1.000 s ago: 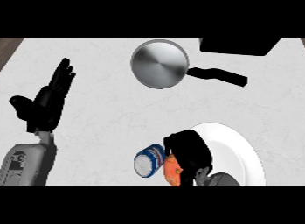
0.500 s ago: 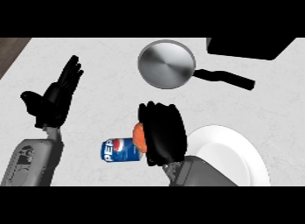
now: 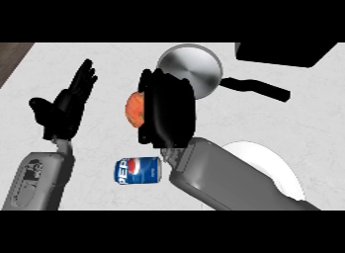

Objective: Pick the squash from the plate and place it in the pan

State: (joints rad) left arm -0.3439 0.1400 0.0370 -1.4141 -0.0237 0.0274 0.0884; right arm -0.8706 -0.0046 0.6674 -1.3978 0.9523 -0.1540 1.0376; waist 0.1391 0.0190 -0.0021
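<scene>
We hold the squash [image 3: 135, 108] in our right hand [image 3: 167, 109], fingers curled round it, so only its orange left side shows past the black palm. It is off the plate [image 3: 267, 158], which lies at the lower right, partly behind our forearm, and it is not yet in the pan [image 3: 195, 66]. The hand sits at the pan's near-left rim and overlaps it in this view; how high it is above the rim we cannot tell. We judge this to be the carry step, with the drop to come. The pan's handle [image 3: 257, 88] points off to the right, away from our approach, so the way to the pan looks free.

Our left hand [image 3: 65, 105] rests at the left with fingers straight and spread, holding nothing.

1 can [image 3: 138, 171] lies on its side just beside our right forearm. Its blue label reads PEPSI, next to the round logo. A black object [image 3: 284, 52] at the top right shows no writing we can read.
</scene>
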